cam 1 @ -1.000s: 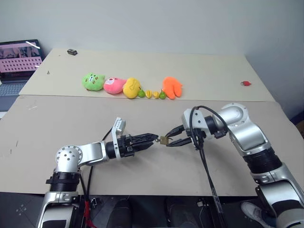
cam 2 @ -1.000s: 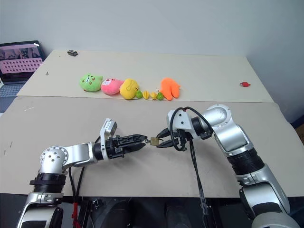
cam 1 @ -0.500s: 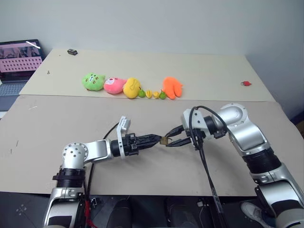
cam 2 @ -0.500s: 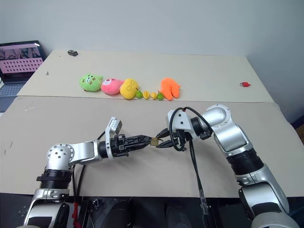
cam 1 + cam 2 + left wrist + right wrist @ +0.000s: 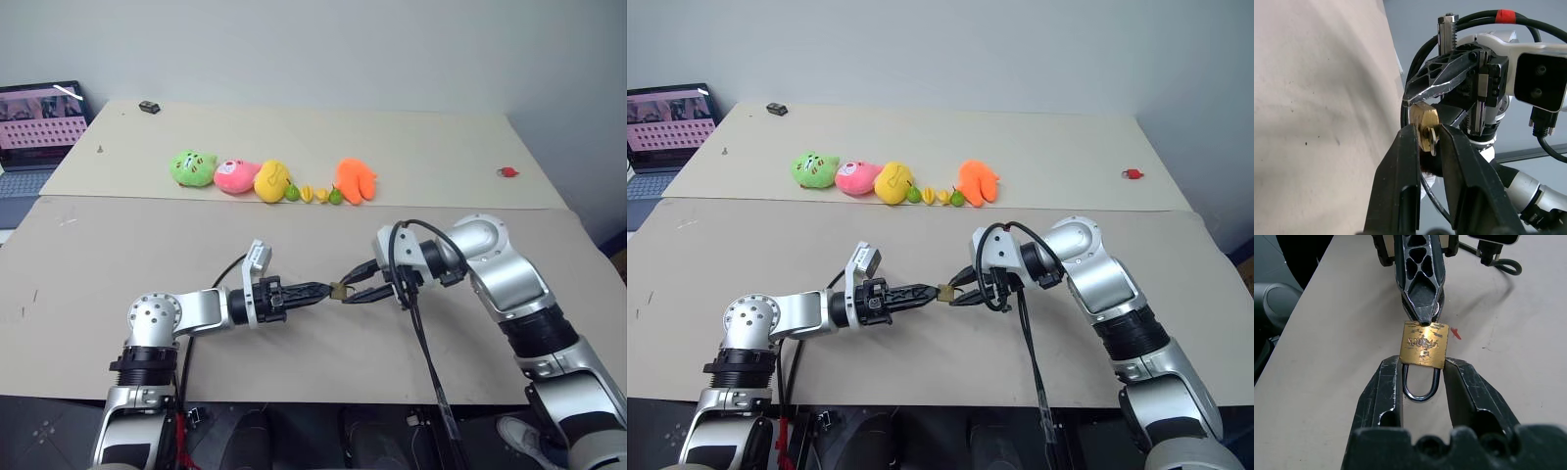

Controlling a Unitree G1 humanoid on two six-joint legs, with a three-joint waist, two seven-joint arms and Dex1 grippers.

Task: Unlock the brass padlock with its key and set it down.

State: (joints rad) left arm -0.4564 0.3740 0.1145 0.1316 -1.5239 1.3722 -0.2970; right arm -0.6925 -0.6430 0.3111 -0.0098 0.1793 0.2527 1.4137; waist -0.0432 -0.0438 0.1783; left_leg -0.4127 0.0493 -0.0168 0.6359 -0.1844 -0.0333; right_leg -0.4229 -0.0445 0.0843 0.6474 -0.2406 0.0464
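The brass padlock [image 5: 1423, 343] hangs above the near tabletop between the two arms. My right gripper [image 5: 349, 292] is shut on it, one finger on each side of the brass body where the silver shackle [image 5: 1421, 387] starts. From the opposite side my left gripper [image 5: 326, 290] points level at the lock's other end. Its fingers [image 5: 1405, 161] are closed around the small key [image 5: 1433, 139] sticking out of the lock body [image 5: 1423, 128].
A row of plush toys lies at the back: green [image 5: 193, 167], pink [image 5: 235, 176], yellow [image 5: 271, 181] and orange [image 5: 355, 180], with tiny toy fruits [image 5: 313, 194] between. A laptop [image 5: 39, 122] sits far left and a small red object [image 5: 506, 172] far right. A black cable [image 5: 423, 338] hangs from my right arm.
My left gripper's fingers have drawn together from wide open onto the key at the padlock's end. The right gripper and the padlock have stayed put.
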